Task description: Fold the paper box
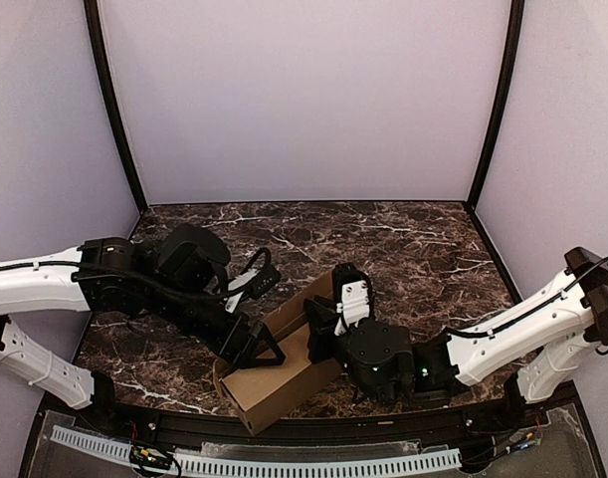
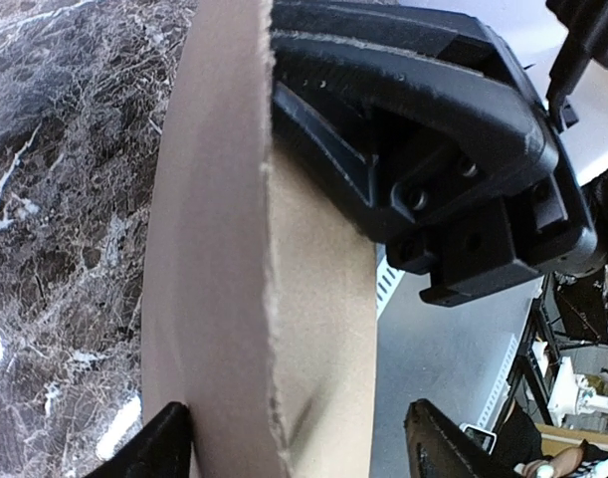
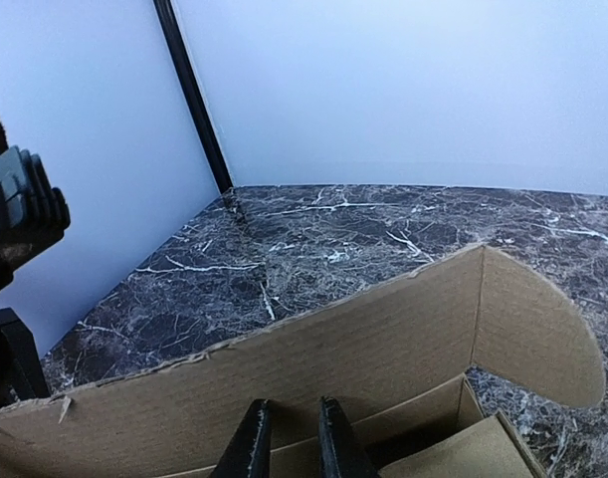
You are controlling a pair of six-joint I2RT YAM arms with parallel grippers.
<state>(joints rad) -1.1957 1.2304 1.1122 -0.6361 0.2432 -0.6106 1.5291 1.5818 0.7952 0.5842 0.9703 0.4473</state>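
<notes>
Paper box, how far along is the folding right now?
Done: the paper box already has a base and one long wall standing. In hand: the left pincer straddles a wall edge with jaws open; the right pincer, jaws close together, is inside the box. Left: the rounded end flap sticks out unfolded and the top is open.

Soft, even, bright light fills all three views, and shadows are faint. Small white glare spots sit on the glossy marble table (image 2: 45, 299). The paper box (image 2: 224, 299), close to the left wrist camera, looks slightly soft.
</notes>
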